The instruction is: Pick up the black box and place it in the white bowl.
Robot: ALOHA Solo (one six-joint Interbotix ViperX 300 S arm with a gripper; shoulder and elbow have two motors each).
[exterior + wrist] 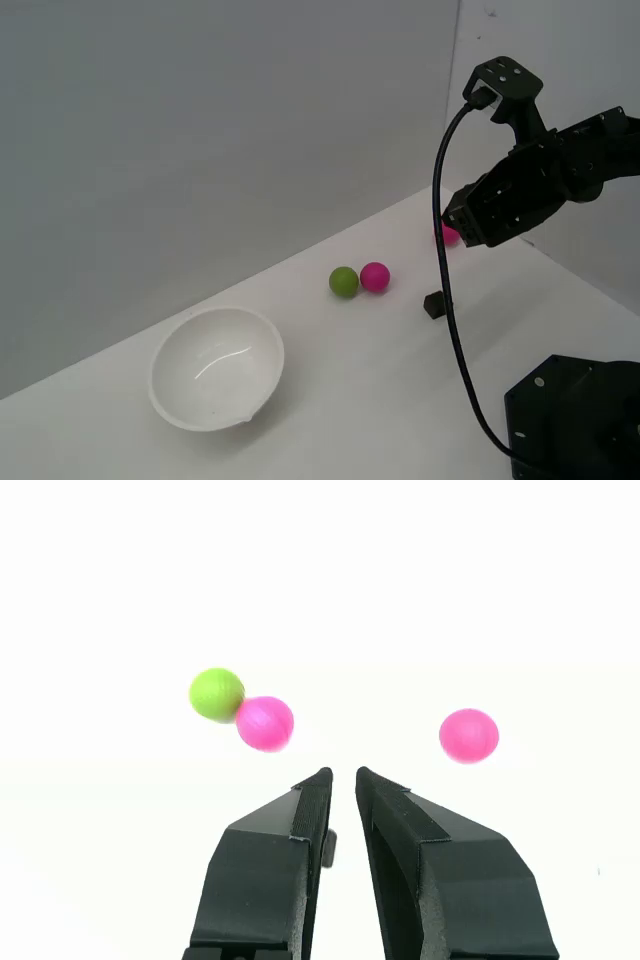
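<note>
White table (350,380), grey wall (200,120) (seemingly plain).

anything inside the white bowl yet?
No. The white bowl shows only its smooth glossy inside; its near wall hides nothing sizeable. The black box sits on the table, apart from it.

Green ball (344,281) touching pink ball (375,276); 2nd pink ball (450,235) apart, white table (380,400).

On the counter (380,380), the bowl (217,368) is set toward the exterior view's left, two touching balls (359,279) beside the box (434,304), a third ball (450,236) farther right.
</note>
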